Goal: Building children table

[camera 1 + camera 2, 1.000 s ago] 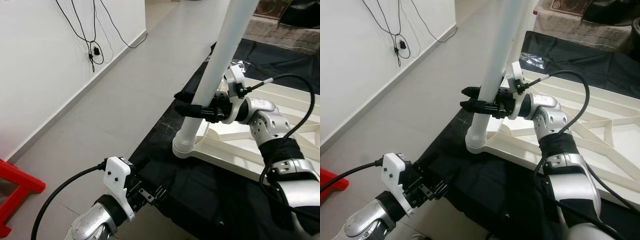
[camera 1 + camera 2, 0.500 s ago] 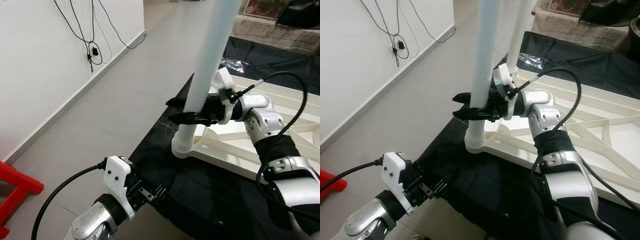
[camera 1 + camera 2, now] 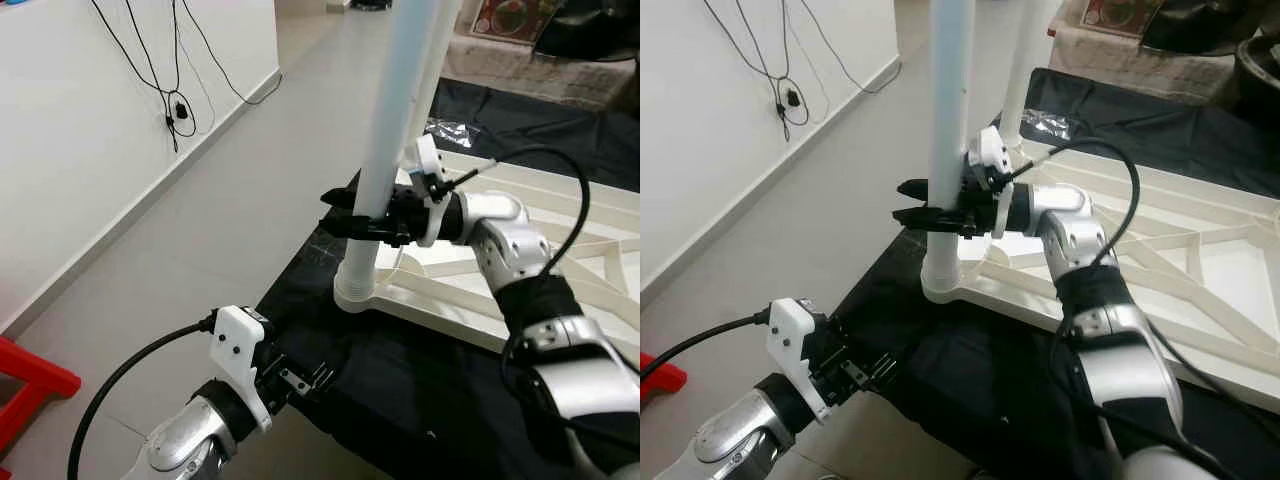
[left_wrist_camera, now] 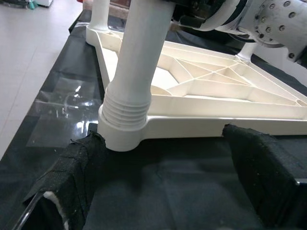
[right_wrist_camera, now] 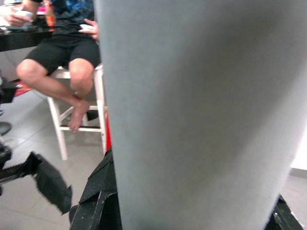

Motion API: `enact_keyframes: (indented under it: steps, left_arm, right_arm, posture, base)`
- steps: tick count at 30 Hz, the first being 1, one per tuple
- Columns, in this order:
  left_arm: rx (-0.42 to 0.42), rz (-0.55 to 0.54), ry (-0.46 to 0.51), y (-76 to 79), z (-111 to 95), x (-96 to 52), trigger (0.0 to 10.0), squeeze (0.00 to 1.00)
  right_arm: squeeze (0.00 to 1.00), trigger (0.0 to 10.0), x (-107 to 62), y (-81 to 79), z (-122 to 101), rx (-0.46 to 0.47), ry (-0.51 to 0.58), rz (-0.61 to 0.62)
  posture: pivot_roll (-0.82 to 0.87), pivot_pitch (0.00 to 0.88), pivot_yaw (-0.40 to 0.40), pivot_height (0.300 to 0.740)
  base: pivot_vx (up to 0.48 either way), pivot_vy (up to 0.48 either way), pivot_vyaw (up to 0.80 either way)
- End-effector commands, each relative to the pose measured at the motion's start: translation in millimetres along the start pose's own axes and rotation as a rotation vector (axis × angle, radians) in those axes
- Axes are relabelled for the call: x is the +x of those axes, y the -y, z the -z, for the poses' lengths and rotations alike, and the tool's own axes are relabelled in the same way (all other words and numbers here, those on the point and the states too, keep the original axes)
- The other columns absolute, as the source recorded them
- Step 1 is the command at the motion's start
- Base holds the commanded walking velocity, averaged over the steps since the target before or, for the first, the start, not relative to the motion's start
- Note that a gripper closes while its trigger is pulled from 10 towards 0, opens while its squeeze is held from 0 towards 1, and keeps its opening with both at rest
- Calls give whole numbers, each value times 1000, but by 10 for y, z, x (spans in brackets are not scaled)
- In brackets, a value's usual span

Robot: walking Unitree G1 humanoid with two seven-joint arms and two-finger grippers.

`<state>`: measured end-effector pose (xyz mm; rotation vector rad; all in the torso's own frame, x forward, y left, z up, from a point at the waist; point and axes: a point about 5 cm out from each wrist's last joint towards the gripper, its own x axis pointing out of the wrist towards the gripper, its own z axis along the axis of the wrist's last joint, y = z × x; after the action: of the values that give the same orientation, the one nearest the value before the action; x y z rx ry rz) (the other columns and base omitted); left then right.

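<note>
The right gripper holds the white table leg, its two black fingers closed on either side of the tube a little above the leg's base. The leg stands nearly upright between those fingers, and its ribbed lower end sits in the corner socket of the white tabletop, just below the fingers. The tabletop lies upside down, ribbed underside up, on a black cloth spread over a table above the grey tiled floor. A second white leg rises from the tabletop behind the held one, on the far side of the fingers. A piece of clear plastic wrap lies on the cloth near it.

The left gripper hangs low over the near edge of the cloth, short of the socket. Its fingers, wrapped in black padding, are spread wide with nothing between them; in the left wrist view the base of the held leg stands just beyond one of them.

In the right wrist view the leg is close and blurred, and past it a person's legs are visible, seated on a white stool.

Black cables hang down the white wall, and a red object stands on the floor well away from the left gripper.
</note>
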<state>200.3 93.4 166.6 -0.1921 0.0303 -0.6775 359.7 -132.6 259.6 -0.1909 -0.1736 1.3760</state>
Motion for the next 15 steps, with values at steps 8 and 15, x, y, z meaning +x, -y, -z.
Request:
enact_keyframes:
  steps: [8,15]
  left_arm:
    - [19,-30,-2,-89,11,13,10000,0]
    - [29,-35,6,-143,-4,48,10000,0]
  right_arm:
    - [0,10000,39,-115,320,89,-86,197]
    - [0,10000,51,35,422,147,-147,621]
  posture:
    - [142,210,-20,740]
    - [132,203,-15,740]
  base:
    - [0,0,0]
    - [0,0,0]
